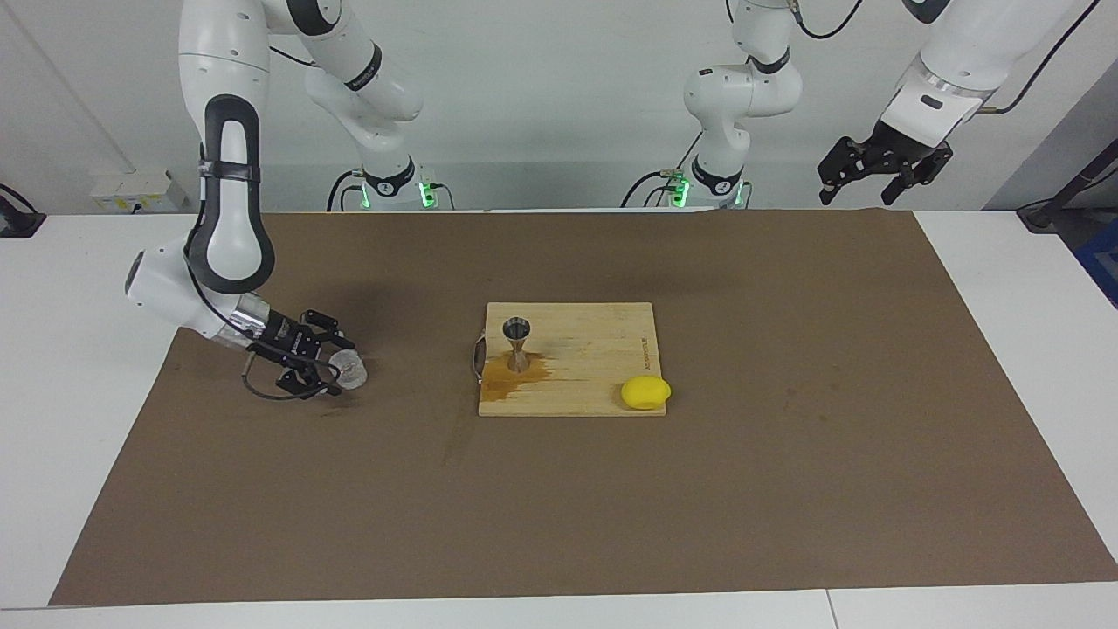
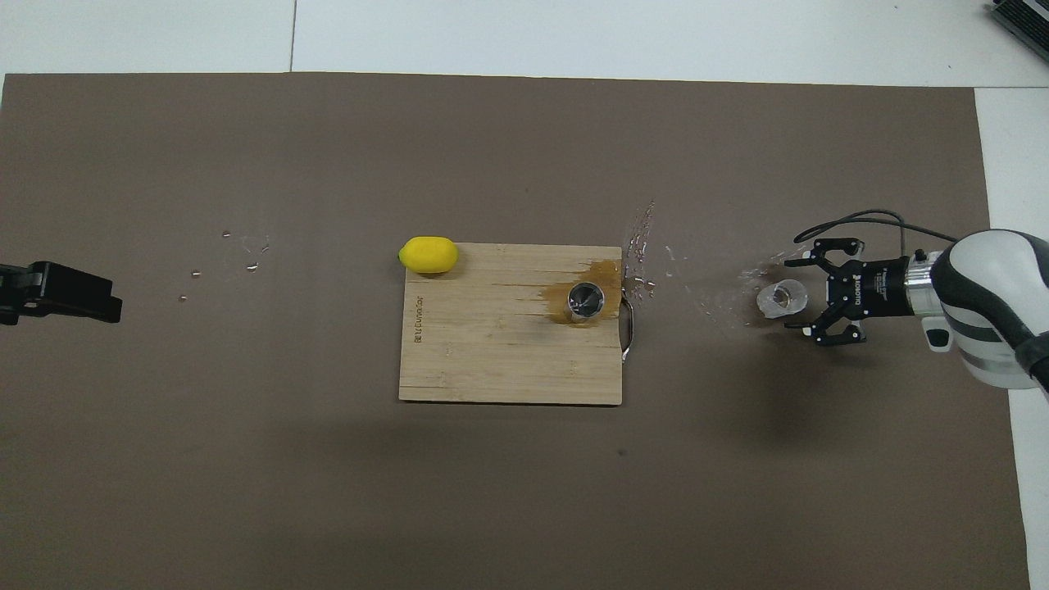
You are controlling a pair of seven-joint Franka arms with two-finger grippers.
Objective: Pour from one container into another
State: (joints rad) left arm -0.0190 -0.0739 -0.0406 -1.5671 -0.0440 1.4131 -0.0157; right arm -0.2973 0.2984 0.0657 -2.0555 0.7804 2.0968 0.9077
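Observation:
The clear cup [image 1: 350,370] is on the brown mat toward the right arm's end of the table, also in the overhead view [image 2: 779,299]. My right gripper [image 1: 342,366] is low over the mat, open, with its fingertips on either side of the cup; I cannot tell if they touch it. It also shows in the overhead view [image 2: 801,298]. The steel jigger [image 1: 517,342] stands upright on the wooden board [image 1: 603,349], in a wet brown stain, and shows from above [image 2: 586,300]. My left gripper [image 1: 882,175] waits raised at its own end, open and empty.
A yellow lemon [image 1: 645,392] lies at the board's corner farther from the robots, toward the left arm's end. Water drops lie on the mat [image 2: 647,238] between the board and the cup. The board has a metal handle [image 2: 628,324] on the cup's side.

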